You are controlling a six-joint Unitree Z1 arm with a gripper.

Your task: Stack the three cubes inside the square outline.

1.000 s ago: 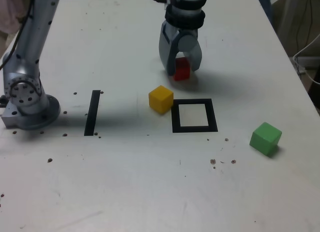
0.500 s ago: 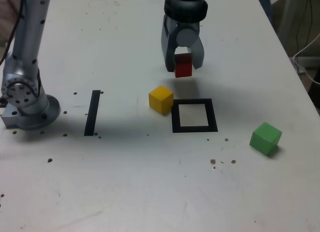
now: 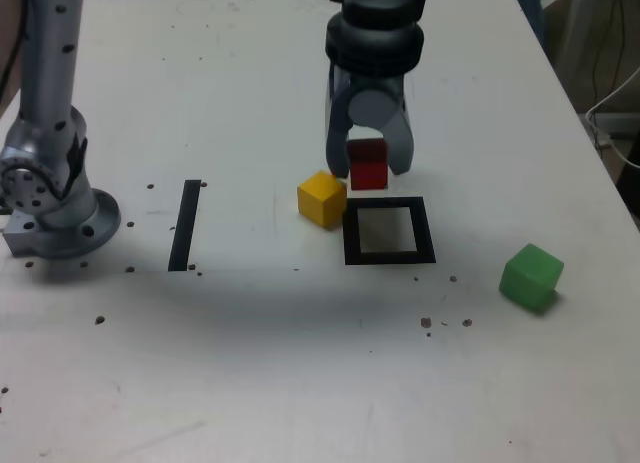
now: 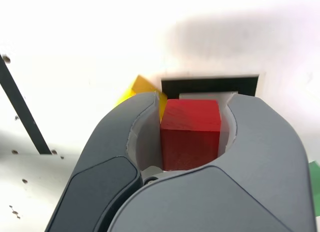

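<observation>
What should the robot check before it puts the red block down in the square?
1. Grip: gripper shut on the red cube: ok.
2. Square outline inside bare: ok.
3. Red cube over the square: not ok, it hangs just behind the far edge.
4. Yellow cube clear of the frame: cannot tell, it sits right at the left border in the exterior view.
5. Green cube out of the path: ok.

A silver-grey arm with a round joint and black-collared, curved grey end effector.
</observation>
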